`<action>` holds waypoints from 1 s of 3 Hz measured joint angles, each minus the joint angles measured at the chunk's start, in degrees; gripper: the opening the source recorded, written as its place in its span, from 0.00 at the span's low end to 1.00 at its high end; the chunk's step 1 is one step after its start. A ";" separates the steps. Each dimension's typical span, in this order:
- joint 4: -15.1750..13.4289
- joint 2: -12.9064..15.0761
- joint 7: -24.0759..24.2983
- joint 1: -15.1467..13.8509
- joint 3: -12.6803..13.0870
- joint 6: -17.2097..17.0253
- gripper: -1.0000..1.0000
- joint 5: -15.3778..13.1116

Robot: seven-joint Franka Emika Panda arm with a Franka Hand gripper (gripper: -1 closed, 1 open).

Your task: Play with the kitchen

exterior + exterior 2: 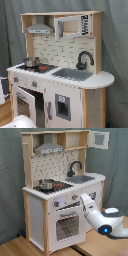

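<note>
A: Although the whole kitchen (60,188) shows in both exterior views, which parts matter, reading the second exterior view from its left?

B: First the grey hood (49,149) under the top shelf, then a small metal pot (46,184) on the stovetop (50,187), then the black faucet (75,167) over the sink (82,179). Below the worktop run the knobs (57,204), and beneath them the windowed oven door (65,225). The kitchen stands upright on a wooden floor (20,247) before a grey curtain (10,178).

A: And the arm?

B: It reaches in from the second exterior view's right, its white wrist (89,205) out in front, clear of the knob panel just above the oven door. The pincer itself is hidden behind the wrist, so I cannot tell how far it is spread or whether it has hold of anything.

A: What does the first exterior view add?

B: There the oven door (24,102) hangs ajar at the first exterior view's left, with an upper cabinet door (86,24) open too.

A: How should the step be done well?

B: Probably it concerns a knob or the door's top edge. Approach squarely, press lightly, and follow the hinge's arc rather than pulling straight, lest the light kitchen shift.
</note>
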 joint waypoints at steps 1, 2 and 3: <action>0.00 0.96 -6.92 0.45 -2.06 0.19 1.00 0.19; -0.01 2.08 -14.13 1.14 -4.35 0.38 1.00 0.20; -0.04 3.49 -20.87 1.88 -6.49 0.70 1.00 0.56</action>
